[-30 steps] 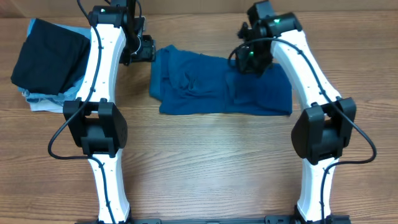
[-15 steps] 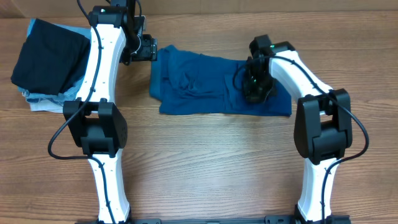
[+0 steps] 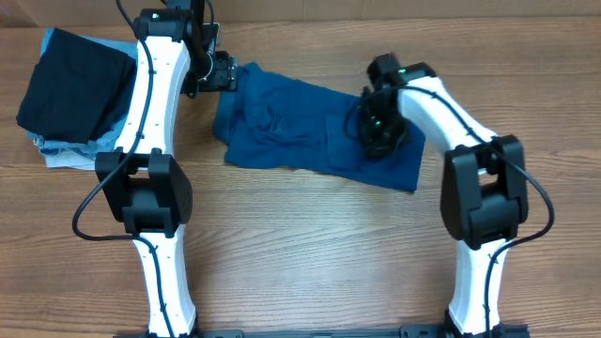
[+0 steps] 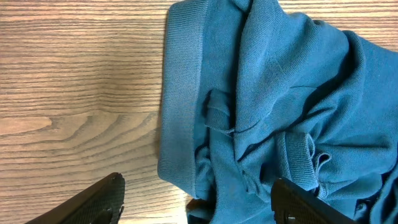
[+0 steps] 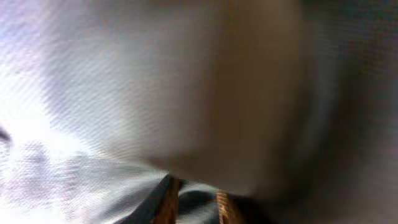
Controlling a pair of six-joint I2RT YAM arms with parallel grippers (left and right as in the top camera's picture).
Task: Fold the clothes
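A blue garment [image 3: 282,122] lies crumpled across the far middle of the wooden table. My left gripper [image 3: 223,75] sits at its upper left corner. In the left wrist view its jaws [image 4: 198,185] are wide apart, with the garment's ribbed hem [image 4: 180,93] between them. My right gripper [image 3: 378,131] is down in the garment's right part, where the cloth is bunched around it. The right wrist view is filled with blurred cloth [image 5: 124,81] that hides all but the fingertips.
A stack of folded clothes with a dark garment on top [image 3: 70,84] and a light blue one beneath [image 3: 56,155] lies at the far left. Bare wooden table [image 3: 310,244] lies in front of the garment, between the two arm bases.
The right gripper came down onto the garment's right part and shifted slightly left. The cloth moved with it: the right edge pulled inward and the whole garment skewed left and down.
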